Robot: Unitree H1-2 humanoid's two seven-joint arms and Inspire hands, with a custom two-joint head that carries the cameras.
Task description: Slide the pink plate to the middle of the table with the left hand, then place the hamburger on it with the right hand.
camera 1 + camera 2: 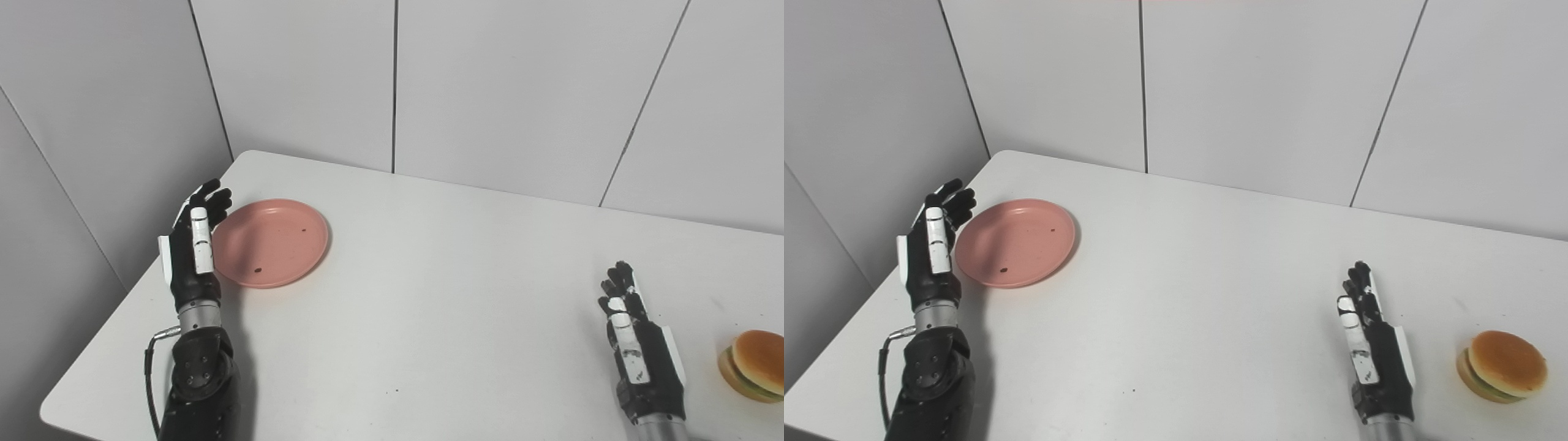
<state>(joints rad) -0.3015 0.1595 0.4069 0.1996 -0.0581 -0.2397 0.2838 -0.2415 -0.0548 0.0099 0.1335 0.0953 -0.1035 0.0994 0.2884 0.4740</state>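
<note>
A pink plate lies flat near the table's left edge, with two small dark specks on it. My left hand stands upright, open, right against the plate's left rim, palm facing the plate; whether it touches the rim is unclear. A hamburger sits tilted on the table at the far right. My right hand is open, edge-on to the table, a short way left of the hamburger and apart from it. Neither hand holds anything.
The white table stands in a corner of grey wall panels. Its left edge runs just behind my left arm, and its rounded front-left corner is in view.
</note>
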